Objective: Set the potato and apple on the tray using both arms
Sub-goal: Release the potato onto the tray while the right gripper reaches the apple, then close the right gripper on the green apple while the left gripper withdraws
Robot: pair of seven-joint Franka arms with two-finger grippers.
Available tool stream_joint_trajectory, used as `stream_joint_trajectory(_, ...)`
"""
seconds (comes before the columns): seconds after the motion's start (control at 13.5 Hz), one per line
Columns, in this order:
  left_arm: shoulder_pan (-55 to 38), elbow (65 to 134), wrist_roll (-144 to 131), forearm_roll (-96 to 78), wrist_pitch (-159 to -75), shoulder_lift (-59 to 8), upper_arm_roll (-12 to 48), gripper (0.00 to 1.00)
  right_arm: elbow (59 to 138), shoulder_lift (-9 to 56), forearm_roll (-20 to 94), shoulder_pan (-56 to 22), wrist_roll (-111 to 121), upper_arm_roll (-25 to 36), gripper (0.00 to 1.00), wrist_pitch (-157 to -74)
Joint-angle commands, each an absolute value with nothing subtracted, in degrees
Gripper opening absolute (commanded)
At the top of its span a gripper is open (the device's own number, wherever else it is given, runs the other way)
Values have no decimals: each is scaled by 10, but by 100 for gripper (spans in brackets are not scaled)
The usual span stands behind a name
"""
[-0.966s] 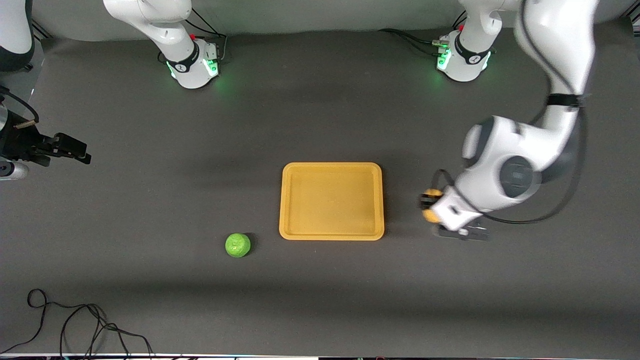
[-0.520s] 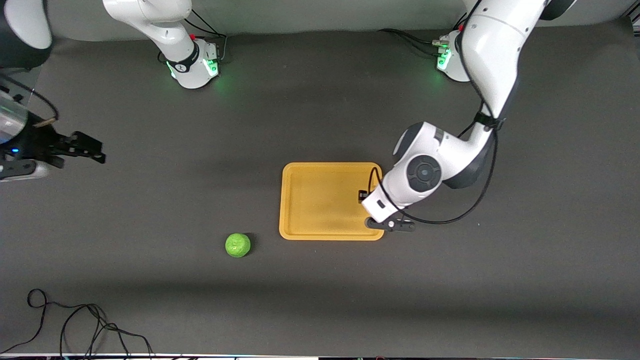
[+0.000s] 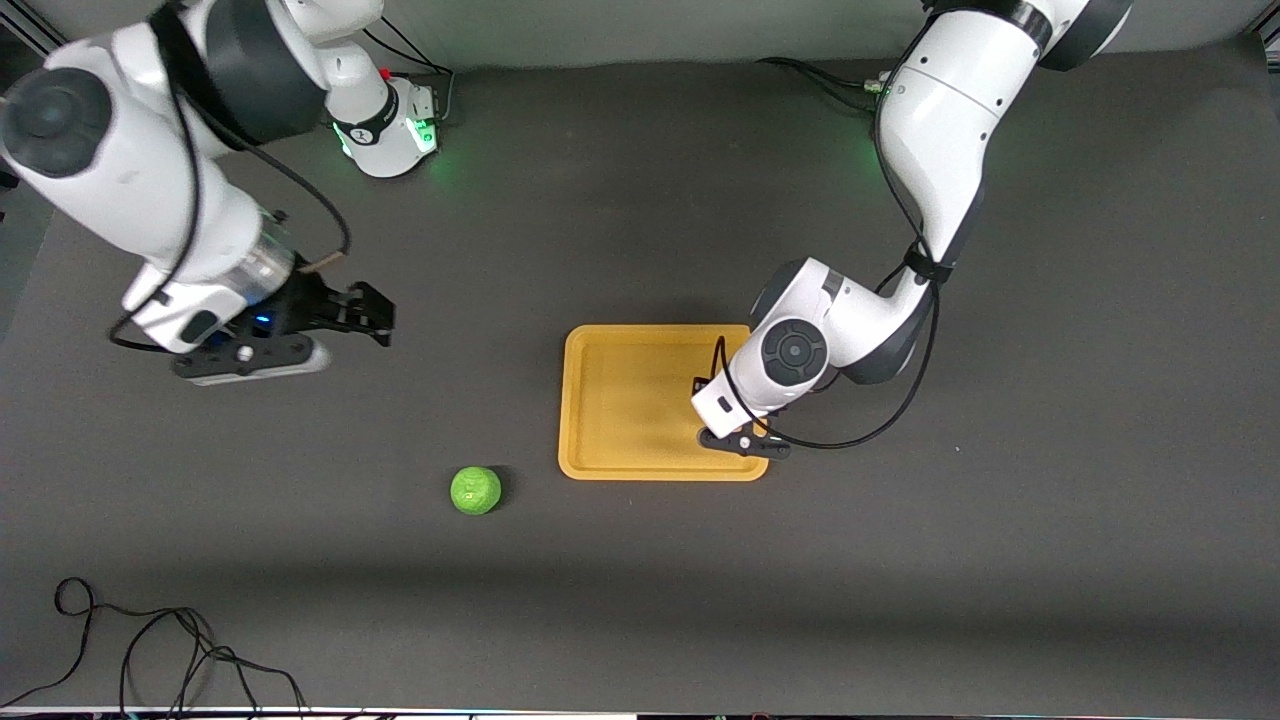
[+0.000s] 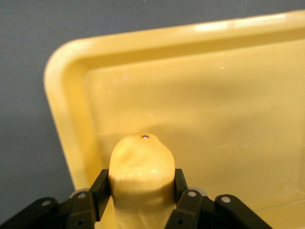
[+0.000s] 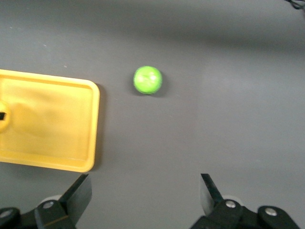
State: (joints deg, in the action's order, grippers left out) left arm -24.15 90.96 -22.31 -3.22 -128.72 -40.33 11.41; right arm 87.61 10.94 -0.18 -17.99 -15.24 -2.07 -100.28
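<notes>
The left gripper (image 4: 142, 202) is clamped on the oval yellowish-tan potato (image 4: 142, 167), over the flat yellow-orange plastic tray (image 3: 640, 460) at its end toward the left arm. The right gripper (image 5: 143, 195) has its fingers wide apart over the dark table (image 3: 640, 600); the round green apple (image 3: 476, 490) lies on the table well below it, just beside the tray.

We take this for a robotics lab: two arms bolted to a dark-matted table (image 3: 640, 200), loose cables (image 3: 150, 650).

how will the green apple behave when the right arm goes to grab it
The apple looks nearly round and sits loose on the flat table, so a nudge would probably roll it. Its bumpy skin may help grip. The right gripper, fingers open, seems wide enough to straddle it.
</notes>
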Motion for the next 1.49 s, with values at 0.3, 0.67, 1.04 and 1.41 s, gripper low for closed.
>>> stream_joint_trajectory(0.3, -243, 913, -239, -25, -1268, -379, 100, 100, 826, 254, -4, -179, -170, -10, 100, -1097)
stream_joint_trajectory(0.67, -232, 898, -257, -8, -1077, -209, 38, 99, 853, 354, -3, -179, -171, -9, 100, -1254)
stream_joint_trajectory(1.04, -172, 893, -45, 19, -992, -128, -47, 99, 853, 438, -3, -178, -174, -7, 100, -1367)
stream_joint_trajectory(1.41, -104, 893, 45, 30, -1005, -132, -47, 100, 866, 460, -2, -176, -176, -3, 97, -1376)
